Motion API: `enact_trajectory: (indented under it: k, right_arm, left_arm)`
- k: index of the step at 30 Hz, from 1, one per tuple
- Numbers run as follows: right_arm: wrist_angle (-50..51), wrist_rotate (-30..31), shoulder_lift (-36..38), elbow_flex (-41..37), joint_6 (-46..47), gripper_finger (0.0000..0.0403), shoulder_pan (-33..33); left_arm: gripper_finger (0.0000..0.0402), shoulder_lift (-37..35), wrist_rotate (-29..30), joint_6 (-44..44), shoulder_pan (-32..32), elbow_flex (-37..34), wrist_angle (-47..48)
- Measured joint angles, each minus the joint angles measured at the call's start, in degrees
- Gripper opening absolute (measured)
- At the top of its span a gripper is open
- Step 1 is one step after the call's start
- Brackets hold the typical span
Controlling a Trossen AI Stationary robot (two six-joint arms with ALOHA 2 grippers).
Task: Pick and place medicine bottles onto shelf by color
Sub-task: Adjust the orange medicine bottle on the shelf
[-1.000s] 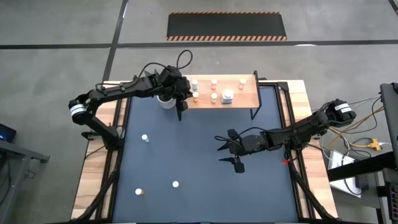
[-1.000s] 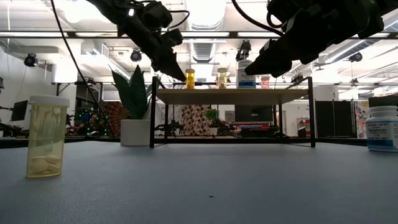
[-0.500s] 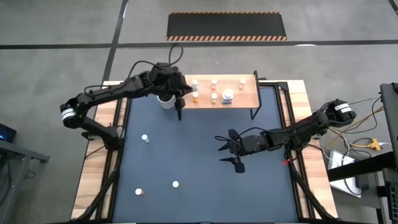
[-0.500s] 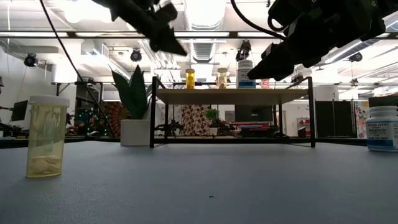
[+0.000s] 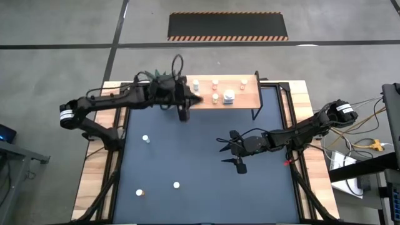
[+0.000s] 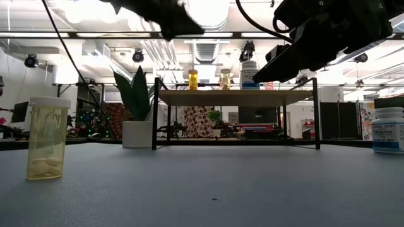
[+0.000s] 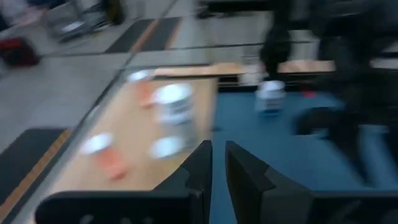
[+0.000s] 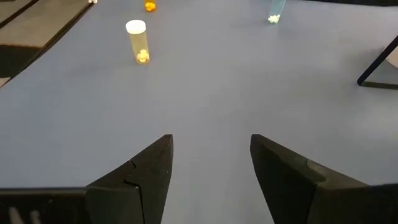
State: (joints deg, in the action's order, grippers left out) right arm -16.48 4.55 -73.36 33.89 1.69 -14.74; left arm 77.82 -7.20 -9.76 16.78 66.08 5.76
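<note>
The shelf stands at the table's far edge with several medicine bottles on it, among them an orange one, a pale one and a larger white one. My left gripper hangs shut and holding nothing above the shelf's left end, pointing along the board. Three small bottles stand on the blue tabletop: one at mid-left and two near the front. My right gripper waits open above the table's middle, right of these.
A white plant pot with tall leaves stands by the shelf's left legs. A white labelled bottle stands at the table's right. The shelf's black legs reach down to the tabletop. Open blue surface lies between the arms.
My left gripper has risen from just beside the shelf's left end to well above it. It has swung round to point toward the table's right along the board and has tipped nearer to level. It has stayed shut.
</note>
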Motion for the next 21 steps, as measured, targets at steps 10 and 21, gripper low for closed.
enact_trajectory:
  k: [10,21]
  right_arm:
    - [8.34,-0.06,4.37,0.44,5.58,0.0205,-0.65]
    - [18.76,0.02,19.06,0.44,5.30,0.0205,-1.16]
  left_arm:
    - [0.0026,-0.94,5.44,-8.50,-13.73,0.00,0.95]
    - [0.0026,-2.30,13.60,-25.00,-7.74,0.28,0.90]
